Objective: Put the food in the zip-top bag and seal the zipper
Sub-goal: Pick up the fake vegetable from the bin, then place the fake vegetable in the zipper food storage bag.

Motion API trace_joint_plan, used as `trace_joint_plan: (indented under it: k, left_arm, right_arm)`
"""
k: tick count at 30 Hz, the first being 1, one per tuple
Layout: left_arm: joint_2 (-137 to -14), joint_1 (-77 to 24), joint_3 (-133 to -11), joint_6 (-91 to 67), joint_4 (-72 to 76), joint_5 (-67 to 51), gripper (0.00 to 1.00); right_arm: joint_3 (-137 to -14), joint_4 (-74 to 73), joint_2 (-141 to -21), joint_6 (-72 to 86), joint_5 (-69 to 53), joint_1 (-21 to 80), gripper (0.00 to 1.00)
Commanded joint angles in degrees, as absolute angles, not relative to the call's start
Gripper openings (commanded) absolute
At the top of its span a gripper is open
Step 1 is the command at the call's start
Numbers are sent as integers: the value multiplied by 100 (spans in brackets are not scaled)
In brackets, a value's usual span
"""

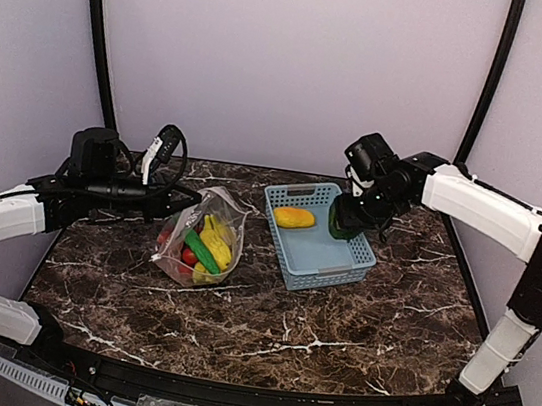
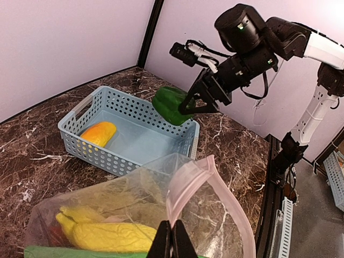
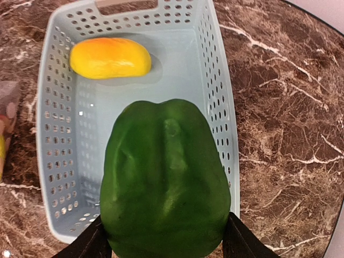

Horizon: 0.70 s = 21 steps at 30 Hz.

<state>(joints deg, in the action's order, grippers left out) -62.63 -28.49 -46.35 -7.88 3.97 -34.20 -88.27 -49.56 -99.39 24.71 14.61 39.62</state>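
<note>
The clear zip-top bag (image 1: 203, 239) lies left of centre, holding yellow bananas (image 2: 107, 236), a green vegetable (image 1: 201, 251) and small red fruits (image 1: 188, 256). My left gripper (image 2: 172, 236) is shut on the bag's mouth edge, at the pinkish zipper (image 2: 215, 183), and the mouth gapes toward the basket. My right gripper (image 3: 166, 242) is shut on a green pepper (image 3: 166, 183), with a finger pressed on each side. The pepper (image 1: 341, 220) hangs over the basket's right side. An orange-yellow piece (image 1: 294, 217) lies in the basket's far end.
The light-blue lattice basket (image 1: 342, 274) stands right of the bag on the dark marble table. Purple walls close in the back and both sides. The table's black front rail (image 1: 245, 386) runs along the near edge.
</note>
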Motion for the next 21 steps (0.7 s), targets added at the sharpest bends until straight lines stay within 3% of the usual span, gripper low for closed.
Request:
trace_joint_plan:
  k: [1,12,21]
  left_arm:
    - [-6170,-2821,-4580,-750,372,-3425,1]
    - [-6177,-2821,-4579,-758,394,-3443,1]
    - [-6227,-2822,-4575,-795,420,-3479,1]
  right_arm:
    - [-8874,-4751,-9393,2222,1020,4350,60]
    - [-8873,-3592,-8516,2194,115,6040,61]
    - [-9062,-3040,-9017,2244,100,6904,61]
